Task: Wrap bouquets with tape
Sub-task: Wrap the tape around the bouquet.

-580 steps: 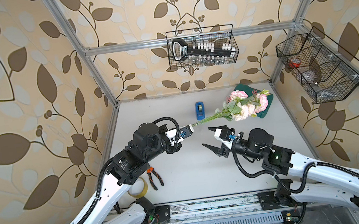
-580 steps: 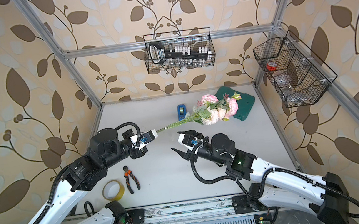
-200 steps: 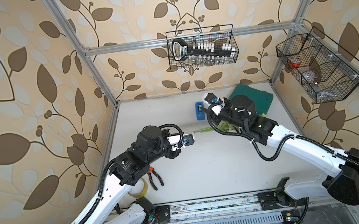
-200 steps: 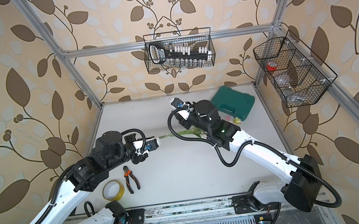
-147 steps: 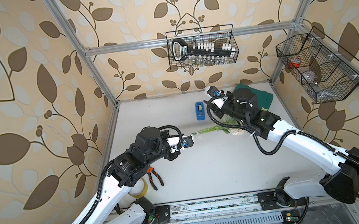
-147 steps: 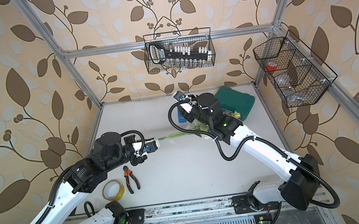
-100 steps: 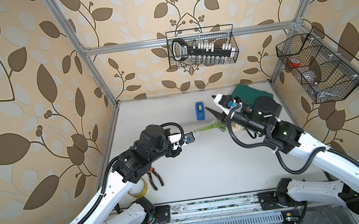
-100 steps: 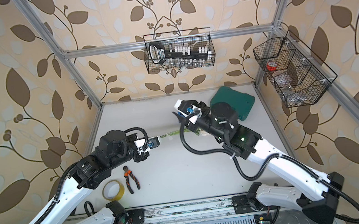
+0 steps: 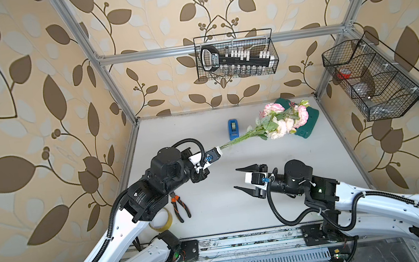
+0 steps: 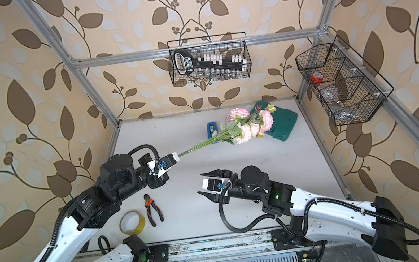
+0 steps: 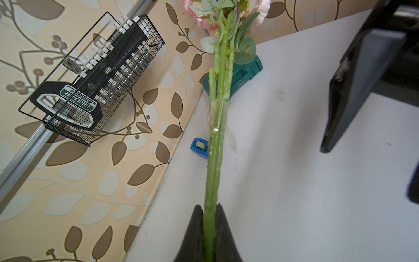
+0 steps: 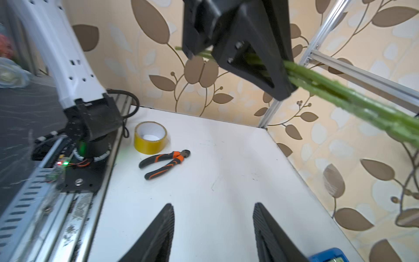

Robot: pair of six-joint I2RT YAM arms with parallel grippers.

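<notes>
Three thin green stems of the bouquet (image 11: 218, 113) are pinched between the pressed-together fingers of the left gripper (image 11: 209, 207), which clamps them near their cut ends and holds the bunch in the air. In the left wrist view a strip of clear film clings around the stems partway up.

The only writing in sight is a green-and-white label on the black tool holder (image 9: 234, 60) in the wire basket (image 9: 272, 44) on the back wall; its letters are too small to read. The tape dispenser (image 9: 233, 129), small and blue with a pale roll, stands on the white table (image 9: 215, 220) and shows no legible mark.

Taking that dispenser as the reference: in both top views the stems cross just in front of it, and the pink and cream blooms (image 10: 246, 126) hang just beside it, over the near edge of a green case (image 10: 282, 124) that lies on its far side from the left arm. The left gripper (image 9: 218, 152) is near the dispenser, toward the front.

The right gripper (image 9: 236, 178) is well apart from the dispenser, further toward the front. Its jaws are spread wide, holding and touching nothing. Its wrist view shows bare table between the two fingers (image 12: 163, 226).

Farthest from the dispenser, at the front by the left arm's base, lie a yellow tape ring (image 10: 132, 222) and orange-handled pliers (image 10: 153, 209), side by side.
</notes>
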